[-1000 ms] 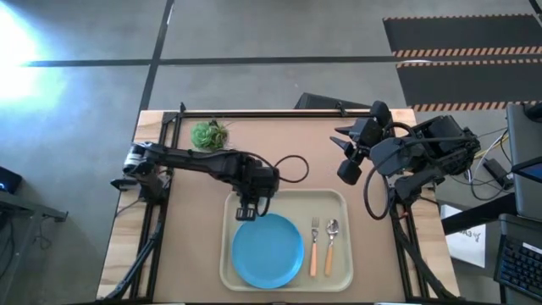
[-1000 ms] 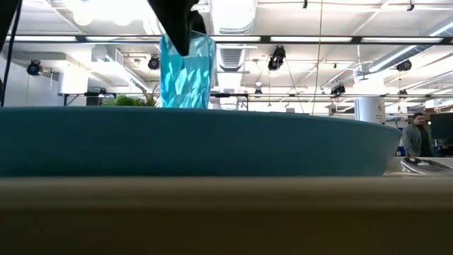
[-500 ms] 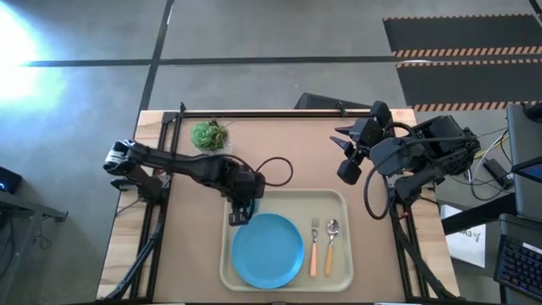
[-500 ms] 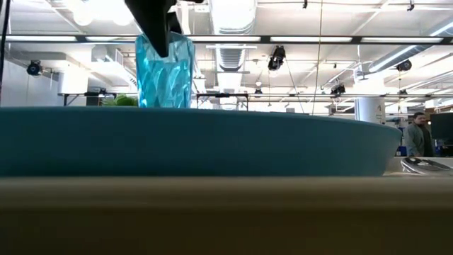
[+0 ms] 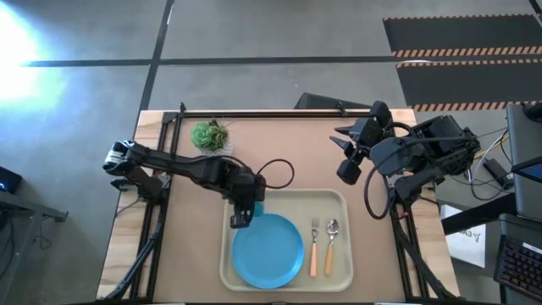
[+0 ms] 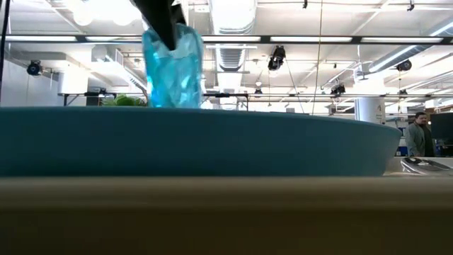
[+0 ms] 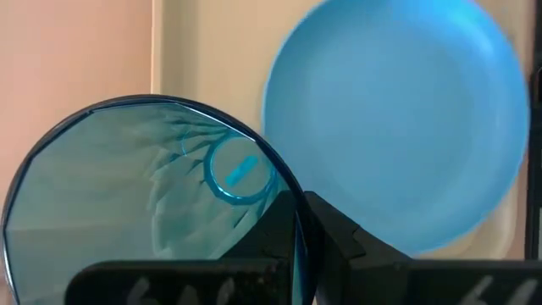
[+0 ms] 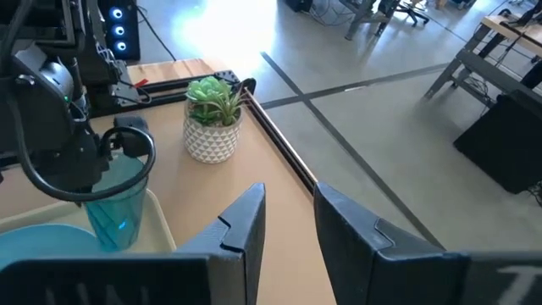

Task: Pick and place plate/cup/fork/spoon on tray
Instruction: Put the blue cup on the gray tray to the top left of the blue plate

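From above I see my left gripper [image 5: 240, 216] clamped on the cup [image 6: 172, 67] at centre frame, over the tray's [image 5: 339, 199] upper-left corner, just beside the plate [image 5: 268, 250]. Right of the plate lie the fork [image 5: 313, 246], then the spoon [image 5: 331, 243]. My right gripper [image 5: 343, 144] waits at upper right, jaws partly apart, holding nothing.

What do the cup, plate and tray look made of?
Cup: translucent teal plastic by the look, faceted walls, the surface behind shows through. Plate: opaque sky-blue, smooth, likely plastic; could be glazed. Tray: cream moulded plastic, matte, rounded rim.
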Controlling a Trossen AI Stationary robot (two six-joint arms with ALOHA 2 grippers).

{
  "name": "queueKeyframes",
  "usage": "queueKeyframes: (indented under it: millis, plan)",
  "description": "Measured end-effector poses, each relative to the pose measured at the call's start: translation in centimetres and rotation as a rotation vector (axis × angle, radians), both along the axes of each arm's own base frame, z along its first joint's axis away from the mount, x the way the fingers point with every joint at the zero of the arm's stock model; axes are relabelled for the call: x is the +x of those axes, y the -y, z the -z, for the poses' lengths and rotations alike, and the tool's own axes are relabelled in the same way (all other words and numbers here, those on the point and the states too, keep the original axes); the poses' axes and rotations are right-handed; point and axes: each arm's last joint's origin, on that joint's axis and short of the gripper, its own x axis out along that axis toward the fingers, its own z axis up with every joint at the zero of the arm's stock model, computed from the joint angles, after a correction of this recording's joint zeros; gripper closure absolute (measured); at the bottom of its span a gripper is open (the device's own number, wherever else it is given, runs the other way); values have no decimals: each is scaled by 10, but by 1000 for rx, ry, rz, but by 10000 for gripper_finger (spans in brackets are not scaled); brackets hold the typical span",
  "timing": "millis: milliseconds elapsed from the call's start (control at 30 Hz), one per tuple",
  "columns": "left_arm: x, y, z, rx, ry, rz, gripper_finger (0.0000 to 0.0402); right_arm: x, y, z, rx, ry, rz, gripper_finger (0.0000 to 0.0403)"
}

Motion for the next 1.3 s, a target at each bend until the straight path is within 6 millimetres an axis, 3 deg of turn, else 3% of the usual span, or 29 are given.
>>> queueKeyframes:
  millis: [200, 467, 833, 1300]
  plan:
    - [16, -5, -10, 10, 133, 42, 401, 0, 0, 0, 3, 3, 1, 312]
    - [37, -12, -14, 26, 148, 114, 401, 1, 0, 0, 8, 6, 5, 312]
    - [10, -19, -16, 68, -49, 19, 401, 3, -1, 4, -1, -15, 3, 312]
    - [-4, -14, 7, -13, -166, -6, 401, 7, -3, 11, -13, -46, 3, 312]
